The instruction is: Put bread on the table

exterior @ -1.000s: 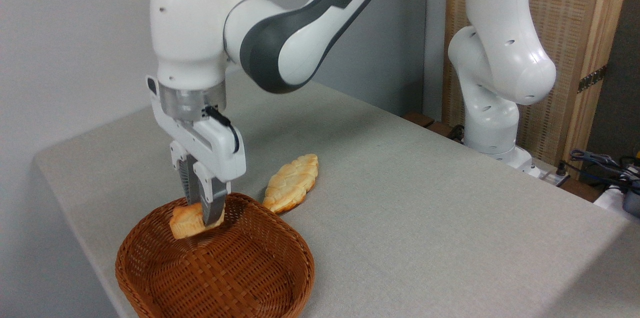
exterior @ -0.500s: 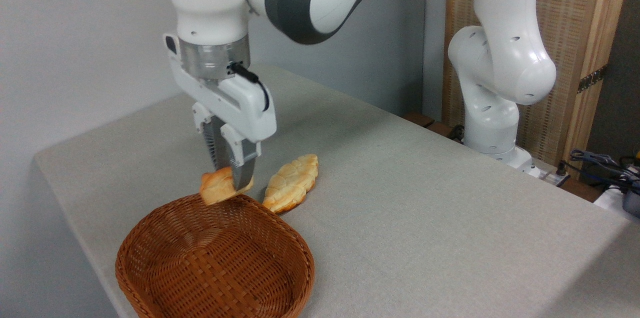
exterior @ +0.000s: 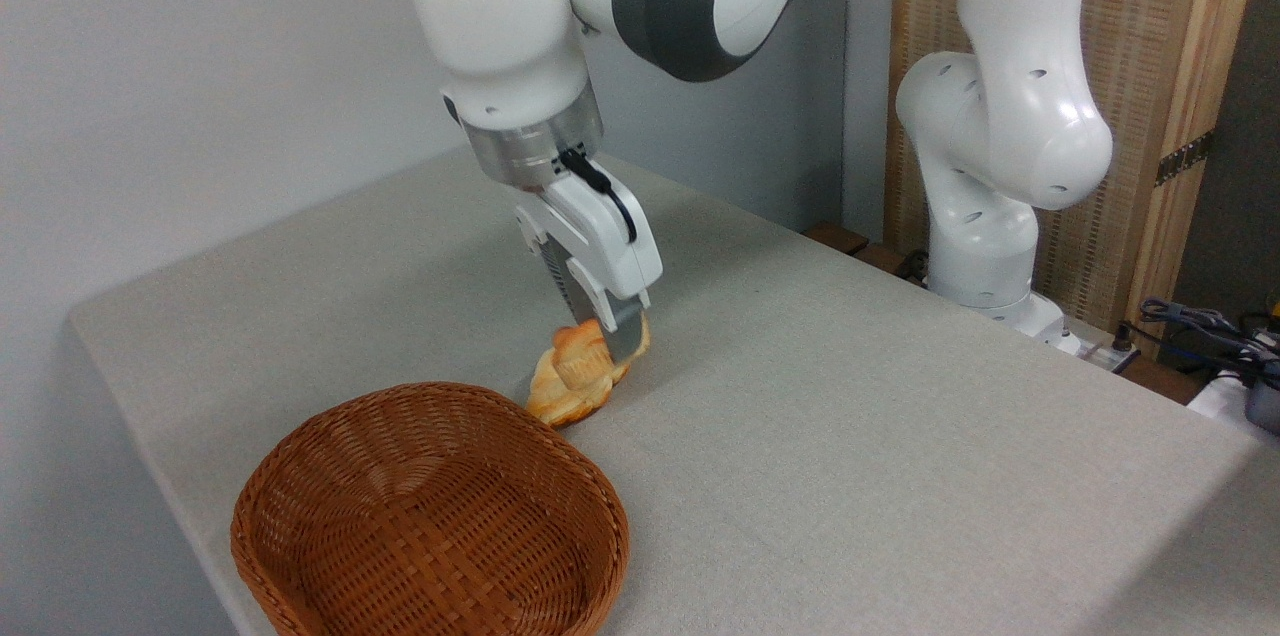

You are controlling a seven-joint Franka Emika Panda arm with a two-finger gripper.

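Gripper point(exterior: 608, 341) tilted, fingers clenched narrow on small swirled bun point(exterior: 580, 358), carried clear of wicker basket point(exterior: 430, 516). Bun hung low over leaf-shaped scored bread point(exterior: 560, 394), at basket's 1 o'clock; contact between the two unclear. Judged: carry toward bare grey table point(exterior: 850, 436), since the spot below was taken.

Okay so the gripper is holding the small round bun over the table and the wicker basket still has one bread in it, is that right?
Not quite. The fixed camera view shows the wicker basket with no bread in it. The rest stands: the gripper holds the small round bun above the table, in front of the leaf-shaped bread lying beside the basket.
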